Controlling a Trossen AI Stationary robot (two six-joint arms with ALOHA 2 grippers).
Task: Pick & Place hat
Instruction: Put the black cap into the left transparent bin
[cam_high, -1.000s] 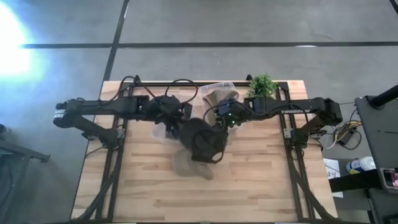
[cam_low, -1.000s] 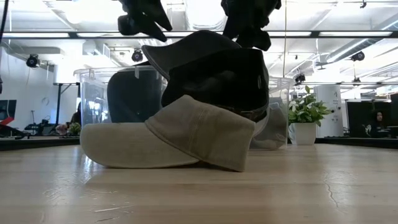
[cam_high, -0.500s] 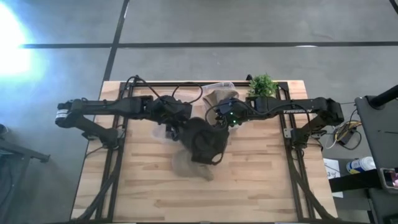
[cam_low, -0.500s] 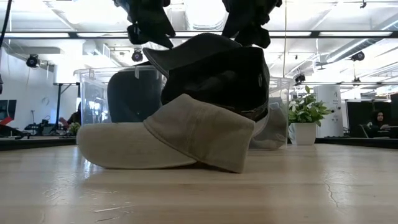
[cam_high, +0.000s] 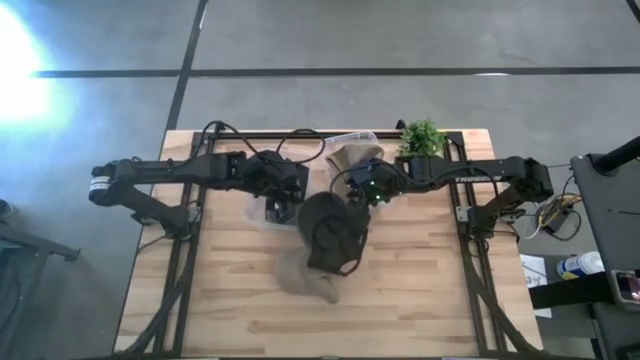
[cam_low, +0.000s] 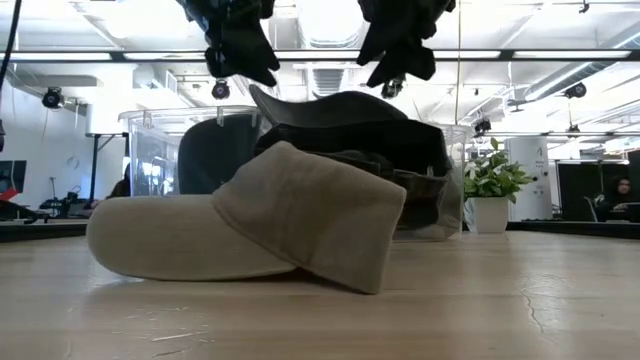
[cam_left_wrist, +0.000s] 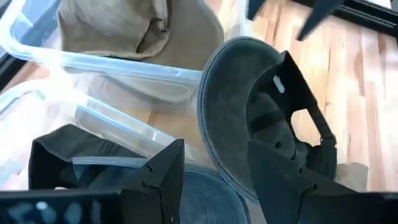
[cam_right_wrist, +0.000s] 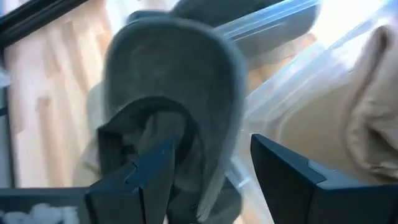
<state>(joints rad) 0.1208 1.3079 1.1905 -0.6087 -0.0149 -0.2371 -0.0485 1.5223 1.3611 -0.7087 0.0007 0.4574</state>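
A dark cap (cam_high: 335, 232) lies tilted, with its inside showing, on top of a tan cap (cam_low: 250, 225) that rests on the table; its brim (cam_low: 300, 105) points up and leftward. My right gripper (cam_low: 395, 65) hangs open just above the dark cap's back, with the cap (cam_right_wrist: 174, 93) showing between its spread fingers and apart from them. My left gripper (cam_low: 245, 65) is open too. It hovers over a clear bin beside the dark cap's brim (cam_left_wrist: 249, 118).
A clear bin (cam_high: 262, 212) under my left gripper holds another dark hat (cam_low: 215, 155). A second clear bin (cam_high: 350, 150) at the far edge holds a tan hat (cam_left_wrist: 124, 25). A small potted plant (cam_high: 422, 135) stands at the far right. Bare wood lies toward the near edge.
My right gripper has let go of the dark cap. The cap has dropped from its raised, hanging pose onto the tan cap and lies lower and flatter. The tan cap has been shoved toward the near edge and the left. My left gripper has moved a little toward the dark cap.
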